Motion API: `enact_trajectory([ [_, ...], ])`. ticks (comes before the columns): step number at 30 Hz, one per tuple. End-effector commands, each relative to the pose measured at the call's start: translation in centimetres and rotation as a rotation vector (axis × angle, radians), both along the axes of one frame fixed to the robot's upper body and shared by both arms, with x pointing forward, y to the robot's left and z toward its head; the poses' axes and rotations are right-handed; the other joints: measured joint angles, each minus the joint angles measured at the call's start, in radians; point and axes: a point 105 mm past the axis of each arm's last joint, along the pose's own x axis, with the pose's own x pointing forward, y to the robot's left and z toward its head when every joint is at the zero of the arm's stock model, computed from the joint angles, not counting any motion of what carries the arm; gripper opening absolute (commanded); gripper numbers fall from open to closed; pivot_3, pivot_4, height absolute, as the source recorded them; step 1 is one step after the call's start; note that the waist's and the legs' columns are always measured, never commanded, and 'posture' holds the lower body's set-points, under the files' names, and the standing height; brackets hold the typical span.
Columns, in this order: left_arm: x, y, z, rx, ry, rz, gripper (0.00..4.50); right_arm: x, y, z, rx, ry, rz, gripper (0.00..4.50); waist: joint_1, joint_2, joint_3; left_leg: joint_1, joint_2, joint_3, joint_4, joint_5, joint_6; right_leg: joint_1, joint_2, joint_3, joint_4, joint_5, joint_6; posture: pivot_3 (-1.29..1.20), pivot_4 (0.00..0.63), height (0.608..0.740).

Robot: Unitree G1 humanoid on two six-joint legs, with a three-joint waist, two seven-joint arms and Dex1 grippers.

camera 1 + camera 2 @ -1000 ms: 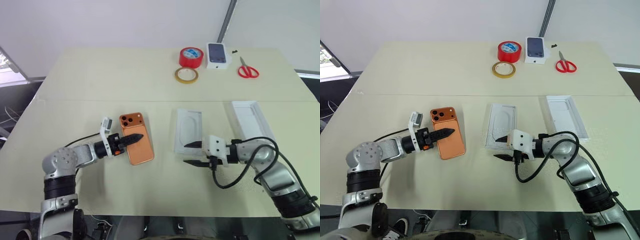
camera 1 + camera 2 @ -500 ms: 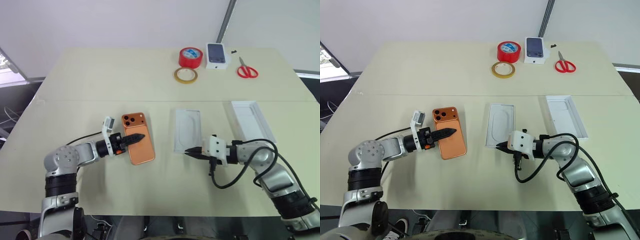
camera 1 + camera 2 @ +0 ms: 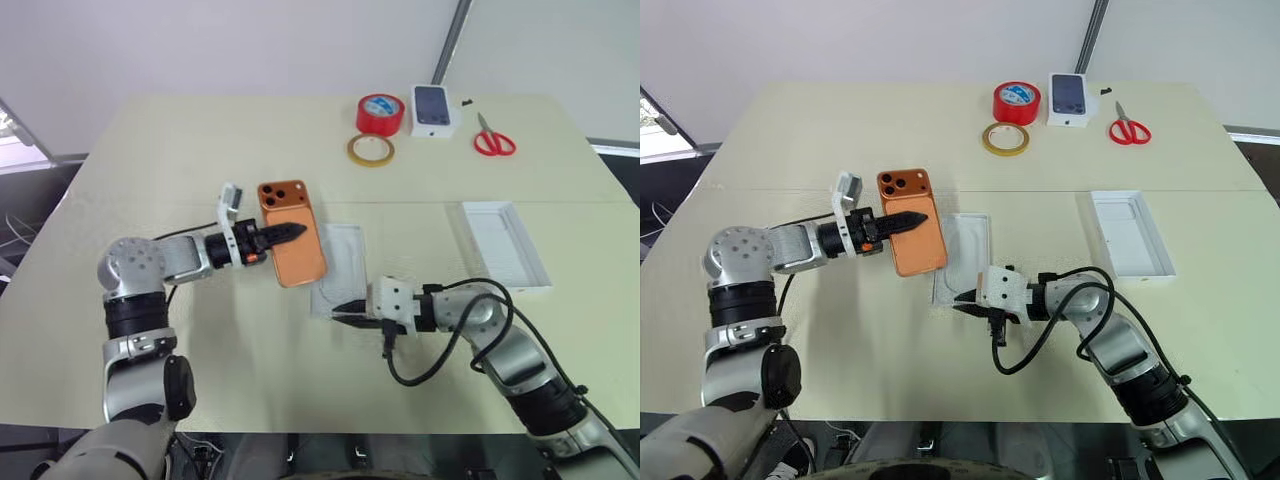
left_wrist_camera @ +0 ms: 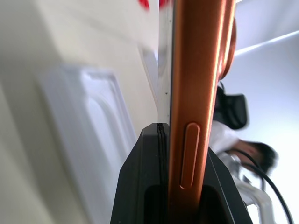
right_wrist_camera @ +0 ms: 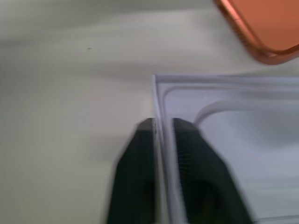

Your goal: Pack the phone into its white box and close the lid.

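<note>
Left gripper (image 3: 290, 233) reaches level toward the right, clamping the phone (image 3: 294, 245) above the table (image 3: 200, 150). Right gripper (image 3: 350, 312) points left, pinching the white box (image 3: 340, 272) wall.

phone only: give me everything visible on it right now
The phone is a slim copper-orange slab with rounded corners, its back up, a raised full-width band with three black lenses at the far end. The left wrist view shows a metallic-looking edge with one long side button. It is held off the table, roughly flat, the left hand shut on its long edge, one finger across the back. It hovers partly over the white box base, whose near edge the right hand pinches. Nothing else touches it.
</note>
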Motion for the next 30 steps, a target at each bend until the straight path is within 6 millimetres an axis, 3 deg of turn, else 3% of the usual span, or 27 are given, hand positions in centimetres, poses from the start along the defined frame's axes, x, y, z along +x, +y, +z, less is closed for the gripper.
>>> enact_trajectory([
  [1, -0.2, -0.6, 1.2, -0.039, -0.018, -0.038, 0.0, 0.0, 0.4, 1.3, 0.019, -0.075, 0.026, 2.38, 0.0, 0.0, 0.0, 0.0, 0.0, 0.0, 0.0, 0.0, 0.0, 0.0, 0.0, 0.0, 0.0, 0.0, 0.0, 0.0, 0.15, 0.74],
  [2, -0.1, -0.8, 1.0, -0.038, -0.014, -0.039, 0.0, 0.1, 0.1, 1.7, 0.032, -0.081, 0.016, 2.89, -0.001, 0.0, 0.0, 0.0, 0.0, 0.0, 0.0, 0.0, 0.0, 0.0, 0.0, 0.0, 0.0, 0.0, 0.0, 0.0, 0.15, 0.74],
  [7, -0.5, -2.3, 0.8, -0.052, 0.0, -0.104, 0.0, 0.3, -2.8, 4.1, 0.086, -0.055, -0.049, 2.89, 0.003, 0.0, 0.0, 0.0, 0.0, 0.0, 0.001, 0.001, -0.002, 0.001, 0.0, 0.0, 0.002, 0.0, 0.0, 0.0, 0.15, 0.74],
  [13, 0.2, -4.0, -0.1, 0.005, -0.02, -0.124, 0.0, 1.4, -7.4, 3.2, -0.031, -0.087, -0.176, 2.89, 0.021, 0.0, 0.0, 0.0, 0.0, 0.0, 0.001, 0.0, -0.001, 0.001, 0.0, 0.0, 0.0, 0.0, 0.0, 0.0, 0.15, 0.74],
  [20, 0.2, -5.0, -1.2, 0.055, 0.038, -0.193, 0.0, 1.6, -6.5, 3.2, -0.016, -0.116, -0.184, 2.89, 0.02, 0.0, 0.0, 0.0, 0.0, 0.0, 0.001, 0.001, -0.001, 0.001, 0.0, 0.0, 0.001, 0.0, 0.0, 0.0, 0.15, 0.74],
  [25, 0.5, -5.2, -0.6, 0.039, 0.029, -0.208, 2.28, 1.7, -6.1, 3.1, -0.003, -0.121, -0.192, 2.96, 0.021, -0.001, 0.0, 0.0, 0.0, 0.0, 0.001, 0.001, -0.001, 0.001, 0.0, 0.0, 0.001, 0.0, 0.0, 0.0, 0.15, 0.74],
  [29, 0.5, -5.1, -0.6, 0.088, 0.014, -0.217, 4.4, 1.9, -5.9, 3.0, 0.0, -0.124, -0.193, 2.96, 0.021, 0.0, 0.0, 0.0, 0.0, 0.0, 0.001, 0.001, -0.001, 0.001, 0.0, 0.0, 0.001, 0.0, 0.0, 0.0, 0.15, 0.74],
  [30, 0.3, -5.1, -0.4, 0.092, 0.011, -0.228, 4.46, 1.9, -5.7, 3.0, 0.004, -0.125, -0.192, 2.96, 0.02, 0.0, 0.0, 0.0, 0.0, 0.0, 0.001, 0.001, -0.001, 0.001, 0.0, 0.0, 0.001, 0.0, 0.0, 0.0, 0.15, 0.74],
])
